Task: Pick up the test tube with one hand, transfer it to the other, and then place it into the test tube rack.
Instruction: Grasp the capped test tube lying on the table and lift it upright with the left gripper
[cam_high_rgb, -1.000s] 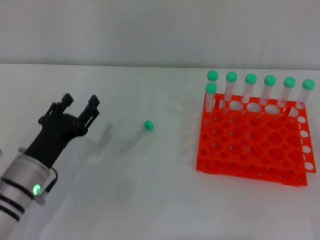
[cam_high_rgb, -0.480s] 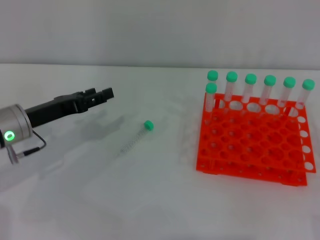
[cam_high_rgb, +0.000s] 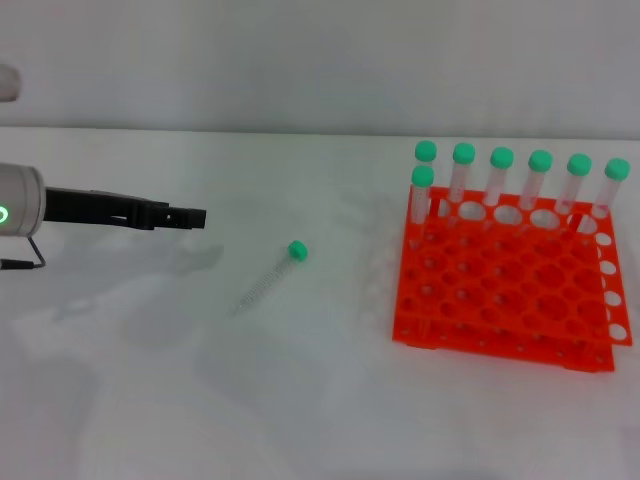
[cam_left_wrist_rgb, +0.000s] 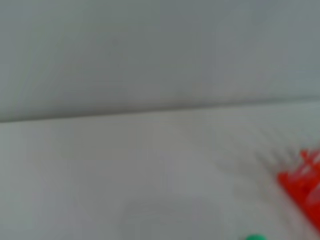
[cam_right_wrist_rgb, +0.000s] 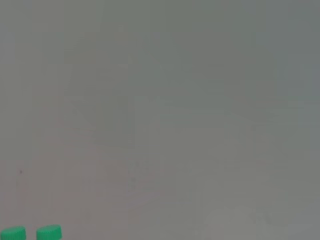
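Note:
The test tube (cam_high_rgb: 268, 278) lies on the white table (cam_high_rgb: 300, 400), its green cap (cam_high_rgb: 296, 250) pointing toward the far right. My left gripper (cam_high_rgb: 196, 216) reaches in level from the left, its tip pointing right. It stops short of the tube, to the tube's left and a little farther back. It holds nothing. The orange-red test tube rack (cam_high_rgb: 510, 295) stands at the right; a corner of it shows in the left wrist view (cam_left_wrist_rgb: 302, 185), with a green cap (cam_left_wrist_rgb: 256, 237) at the frame edge. My right gripper is out of view.
Several alike green-capped tubes (cam_high_rgb: 501, 180) stand upright along the rack's back rows. Two of their caps (cam_right_wrist_rgb: 49, 232) show in the right wrist view. A grey wall (cam_high_rgb: 320, 60) rises behind the table.
My left arm has swung from pointing up and away to lying level, and its tip has moved right toward the lying tube. The tube and rack have not moved.

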